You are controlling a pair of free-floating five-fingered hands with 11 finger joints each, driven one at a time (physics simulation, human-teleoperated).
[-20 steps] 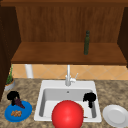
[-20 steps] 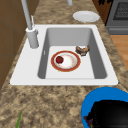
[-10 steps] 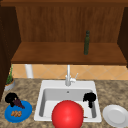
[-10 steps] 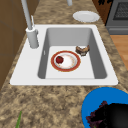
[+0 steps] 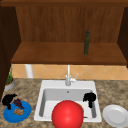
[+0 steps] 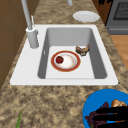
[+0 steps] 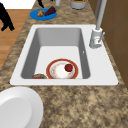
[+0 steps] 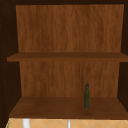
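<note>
While the right hand (image 5: 89, 97) hangs with fingers drooping and seemingly empty over the sink (image 5: 45, 86), the left hand (image 5: 9, 99) hovers, fingers straight, at the blue plate (image 5: 11, 116) on the worktop (image 5: 30, 87), its dark food just right of the fingers

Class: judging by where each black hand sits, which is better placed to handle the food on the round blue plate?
Probably the left hand: it hovers at the round blue plate, beside its dark food. The right hand hangs over the white sink.

You see a speckled stone-look counter (image 6: 50, 100), smooth matt white sink (image 6: 65, 81), metal-grey faucet (image 6: 32, 37), wood-grain shelf (image 8: 67, 107), matt blue plate (image 5: 10, 116).
</note>
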